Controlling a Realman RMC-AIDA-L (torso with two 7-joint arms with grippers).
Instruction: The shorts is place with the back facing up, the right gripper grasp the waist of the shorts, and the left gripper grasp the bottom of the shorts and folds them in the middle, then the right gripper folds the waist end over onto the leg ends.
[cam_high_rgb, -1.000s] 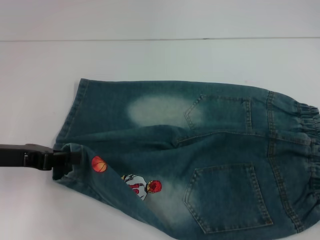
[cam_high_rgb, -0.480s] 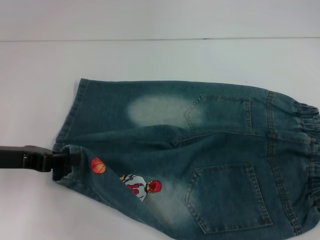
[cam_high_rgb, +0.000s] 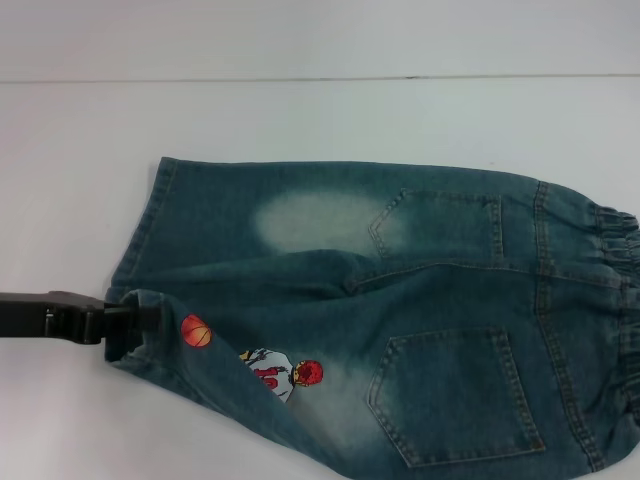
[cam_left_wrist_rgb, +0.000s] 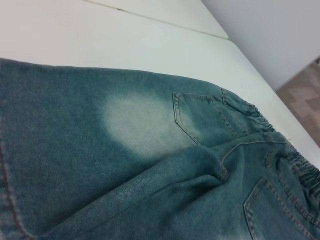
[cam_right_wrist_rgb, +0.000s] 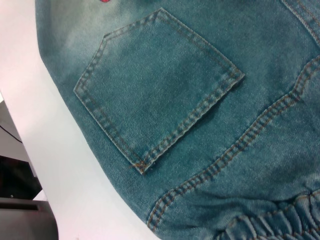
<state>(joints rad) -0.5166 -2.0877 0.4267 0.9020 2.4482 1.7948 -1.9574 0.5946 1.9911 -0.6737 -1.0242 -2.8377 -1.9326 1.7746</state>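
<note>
So the left gripper (cam_high_rgb: 150, 318) is clenched on the shorts' (cam_high_rgb: 400, 300) soft near hem (floppy denim, grab edges); right gripper's unseen.

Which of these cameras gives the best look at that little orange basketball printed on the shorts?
The head view. There the orange ball shows whole on the shorts, just beside the left gripper at the leg hem. The left and right wrist views show only denim and pockets, no ball.

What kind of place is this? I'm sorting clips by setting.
Probably a lab or test bench: a bare white table, one pair of denim shorts laid flat on it, the left pincer at a leg hem, and a plain wall behind.
</note>
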